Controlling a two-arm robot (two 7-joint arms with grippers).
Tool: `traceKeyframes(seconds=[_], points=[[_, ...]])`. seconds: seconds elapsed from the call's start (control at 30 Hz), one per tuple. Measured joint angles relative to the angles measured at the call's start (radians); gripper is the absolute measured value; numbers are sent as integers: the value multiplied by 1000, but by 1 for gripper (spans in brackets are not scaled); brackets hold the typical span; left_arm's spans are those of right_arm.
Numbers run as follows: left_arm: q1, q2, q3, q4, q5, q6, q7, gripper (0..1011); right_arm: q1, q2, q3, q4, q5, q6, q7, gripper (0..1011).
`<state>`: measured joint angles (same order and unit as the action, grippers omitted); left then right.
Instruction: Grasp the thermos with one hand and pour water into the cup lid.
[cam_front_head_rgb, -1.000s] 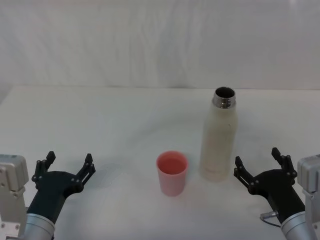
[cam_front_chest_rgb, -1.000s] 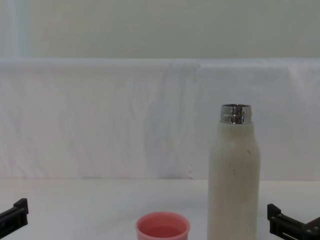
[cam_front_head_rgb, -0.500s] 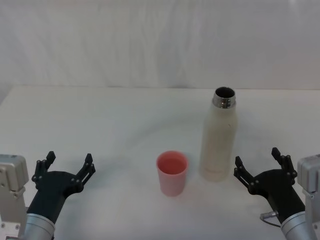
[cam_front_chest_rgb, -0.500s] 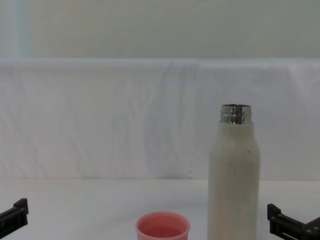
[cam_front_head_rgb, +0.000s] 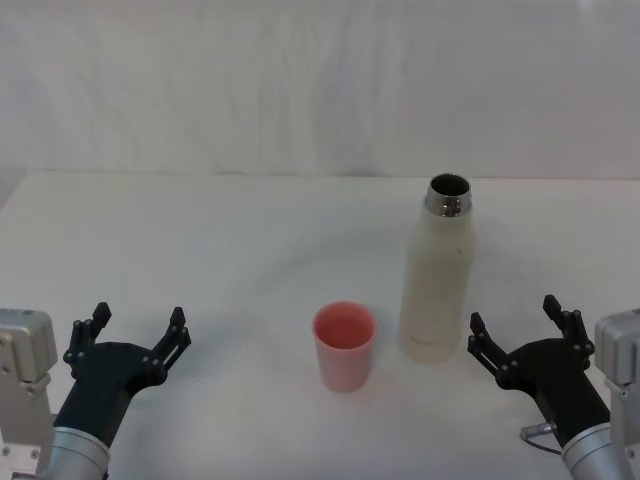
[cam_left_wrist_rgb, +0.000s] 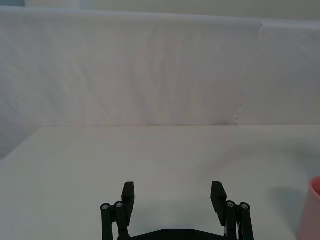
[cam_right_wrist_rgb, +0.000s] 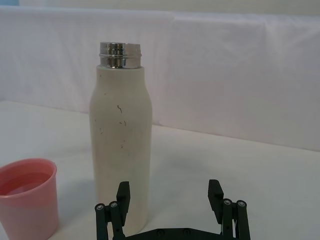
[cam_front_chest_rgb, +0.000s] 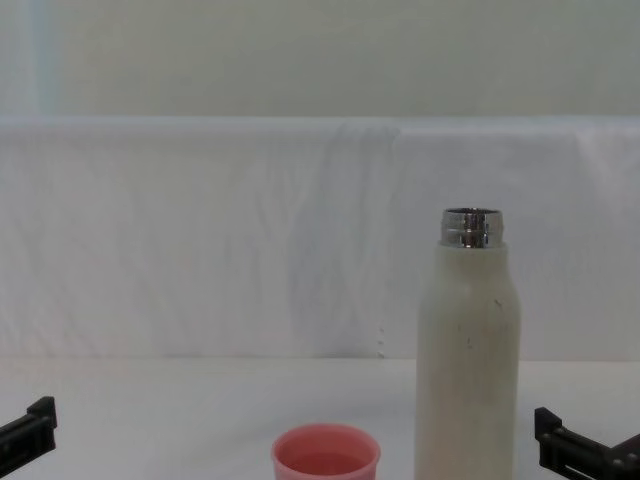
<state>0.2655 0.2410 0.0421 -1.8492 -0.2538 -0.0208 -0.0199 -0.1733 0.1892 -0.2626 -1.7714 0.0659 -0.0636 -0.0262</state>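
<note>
The cream-white thermos stands upright on the white table, its steel neck uncapped; it also rises in the chest view and the right wrist view. Just left of it sits the pink cup lid, upright, with liquid showing inside. My right gripper hovers open near the table's front right, a short way right of the thermos and apart from it. My left gripper rests open at the front left, holding nothing.
A white cloth covers the table and the wall behind it. Bare tabletop lies between the left gripper and the cup lid, and behind both objects. The cup lid's edge shows at the side of the left wrist view.
</note>
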Motion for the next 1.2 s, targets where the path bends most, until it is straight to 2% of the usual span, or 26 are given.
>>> traceKeyframes(seconds=[0.23,0.53,0.9,1.2], points=[[0,0,0,0,0,0,0,1001,0,0,1,0,0,0,0,1003],[0,0,0,0,0,0,0,1001,-16,-10,38,-28,39,9,68,1003],[0,0,0,0,0,0,0,1001,-8,-2,64,-52,93,67,177,1003],[0,0,0,0,0,0,0,1001,18,15,60,-53,104,114,216,1003]])
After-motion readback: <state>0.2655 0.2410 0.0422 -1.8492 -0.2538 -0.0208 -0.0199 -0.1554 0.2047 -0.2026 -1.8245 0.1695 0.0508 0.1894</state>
